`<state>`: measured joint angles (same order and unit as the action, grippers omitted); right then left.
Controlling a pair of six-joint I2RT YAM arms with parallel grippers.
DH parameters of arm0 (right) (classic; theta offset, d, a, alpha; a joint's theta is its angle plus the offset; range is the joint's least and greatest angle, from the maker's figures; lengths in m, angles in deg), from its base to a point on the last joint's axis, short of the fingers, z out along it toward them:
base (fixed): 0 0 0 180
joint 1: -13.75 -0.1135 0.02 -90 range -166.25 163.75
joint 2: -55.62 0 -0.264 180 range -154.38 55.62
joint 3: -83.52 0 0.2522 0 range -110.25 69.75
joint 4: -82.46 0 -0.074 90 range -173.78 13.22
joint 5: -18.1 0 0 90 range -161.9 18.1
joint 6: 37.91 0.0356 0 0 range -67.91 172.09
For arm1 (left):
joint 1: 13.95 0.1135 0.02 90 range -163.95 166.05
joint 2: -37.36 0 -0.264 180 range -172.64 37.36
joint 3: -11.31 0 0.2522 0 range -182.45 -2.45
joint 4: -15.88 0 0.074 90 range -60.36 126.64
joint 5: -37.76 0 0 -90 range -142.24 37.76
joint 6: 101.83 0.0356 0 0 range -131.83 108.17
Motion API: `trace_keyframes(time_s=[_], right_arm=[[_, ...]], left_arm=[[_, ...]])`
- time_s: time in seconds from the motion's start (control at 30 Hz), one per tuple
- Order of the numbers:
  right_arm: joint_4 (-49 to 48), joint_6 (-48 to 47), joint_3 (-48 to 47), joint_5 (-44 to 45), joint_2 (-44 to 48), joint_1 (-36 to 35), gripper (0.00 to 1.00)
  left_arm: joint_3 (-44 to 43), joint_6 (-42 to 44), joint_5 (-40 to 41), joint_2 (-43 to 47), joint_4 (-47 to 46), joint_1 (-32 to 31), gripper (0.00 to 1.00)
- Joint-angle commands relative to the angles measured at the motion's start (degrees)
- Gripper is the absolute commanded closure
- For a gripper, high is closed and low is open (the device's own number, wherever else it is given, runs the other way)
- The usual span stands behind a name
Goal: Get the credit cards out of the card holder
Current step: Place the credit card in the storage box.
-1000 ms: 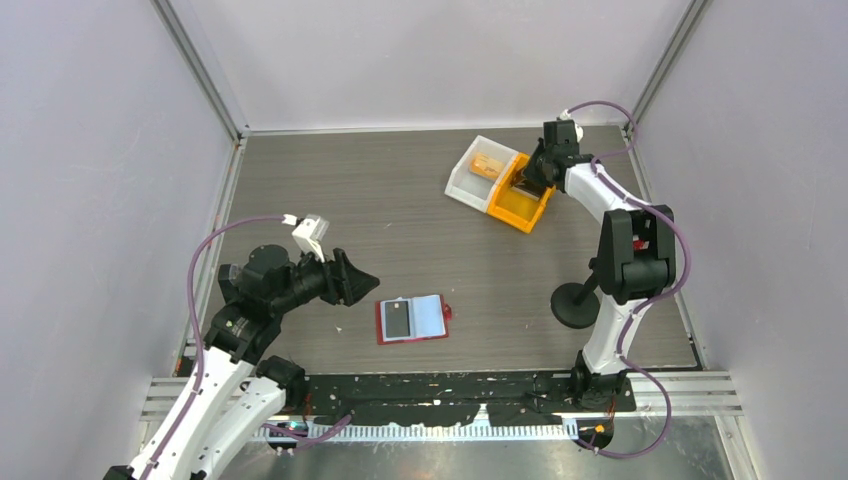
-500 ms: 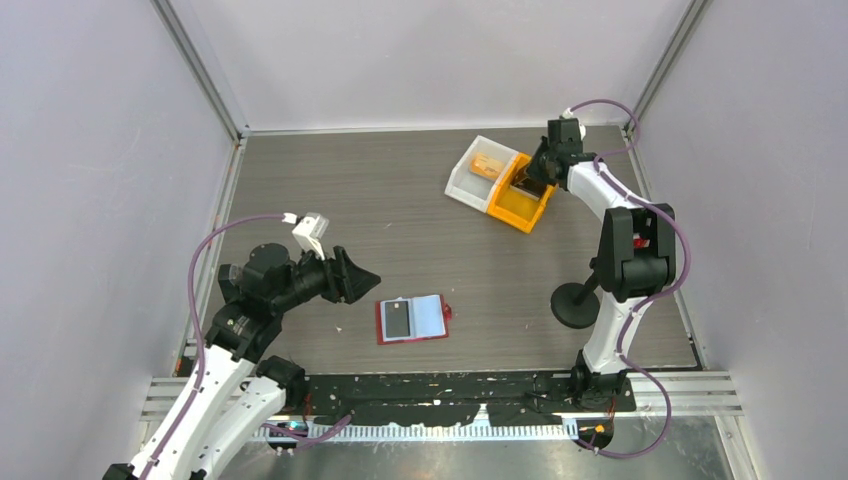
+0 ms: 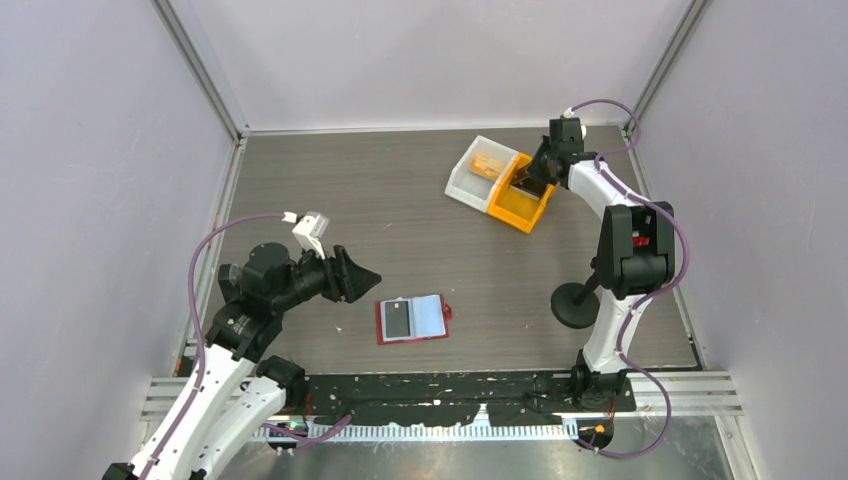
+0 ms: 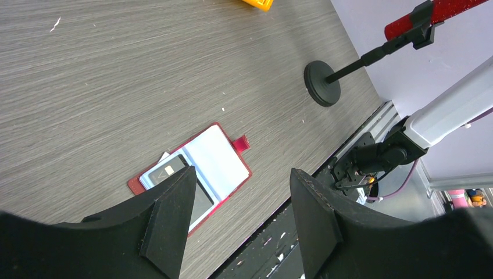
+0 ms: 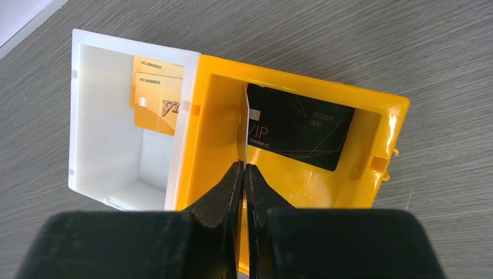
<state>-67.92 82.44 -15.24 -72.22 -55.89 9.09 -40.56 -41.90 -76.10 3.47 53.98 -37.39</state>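
Over the orange bin (image 5: pixel 302 81), the right gripper (image 5: pixel 245 167) pinches 1 thin card (image 5: pixel 246 125) edge-on. A black card (image 5: pixel 299 125) lies just beyond its tips, and 2 credit cards (image 5: pixel 157 102) rest in the white bin (image 5: pixel 110 145) alongside. The left gripper (image 4: pixel 242 180), spread and empty, hovers above the open card holder (image 4: pixel 218 163), where 1 dark card (image 4: pixel 183 177) sits. The cards look light, stiff and slick, best pinched by a protruding edge.

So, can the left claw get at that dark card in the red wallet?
Probably yes. The left claw hangs open near the red wallet, which lies unfolded with the dark card facing up and nothing between them.
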Motion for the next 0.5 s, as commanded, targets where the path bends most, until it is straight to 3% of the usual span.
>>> trace_keyframes(time_s=[0.0,0.47], right_arm=[[-0.8,0.3,-2.5,2.2,-0.9,0.3,0.88],[2.1,-0.1,-4.9,6.7,-2.0,0.3,0.78]], left_arm=[[-0.3,-0.6,-1.0,0.1,-2.9,0.3,0.37],[-0.1,-1.0,-1.5,0.2,-3.0,0.3,0.37]])
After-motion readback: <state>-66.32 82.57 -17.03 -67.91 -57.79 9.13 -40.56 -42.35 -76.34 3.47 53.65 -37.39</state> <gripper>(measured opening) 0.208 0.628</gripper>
